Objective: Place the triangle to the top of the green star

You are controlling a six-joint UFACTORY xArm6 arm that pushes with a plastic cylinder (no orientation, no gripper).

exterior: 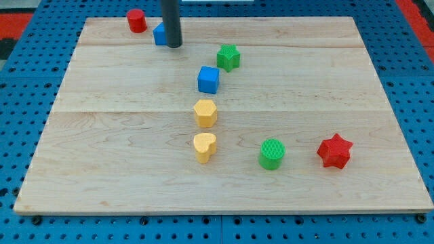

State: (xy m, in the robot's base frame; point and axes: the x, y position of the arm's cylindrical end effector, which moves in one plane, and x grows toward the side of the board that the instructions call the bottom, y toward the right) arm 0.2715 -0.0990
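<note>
Blue triangle sits near the board's top edge, mostly hidden behind the rod; only a blue sliver shows on the view's left of my tip, so the triangle shape is inferred from the task, not clearly seen. Tip is touching or just beside its right face, can't tell which. No claw on this rig: it's a plain rod, nothing opens or closes, nothing is held, it only pushes.

Green star lies to the view's right of the tip and slightly lower, apart from it. Target spot is the bare wood just above the star, so the triangle needs to travel rightward. My read: the tip is on the wrong side for that push; it likely needs to get round to the triangle's left face first.

Red cylinder is further left of the tip, beyond the triangle, near the top edge; a leftward nudge could bump it.

Blue cube is below-right of the tip, just under the star. Yellow hexagon and yellow heart are well below. Green cylinder and red star are far lower right, out of the way.

Wooden board rests on blue pegboard.
</note>
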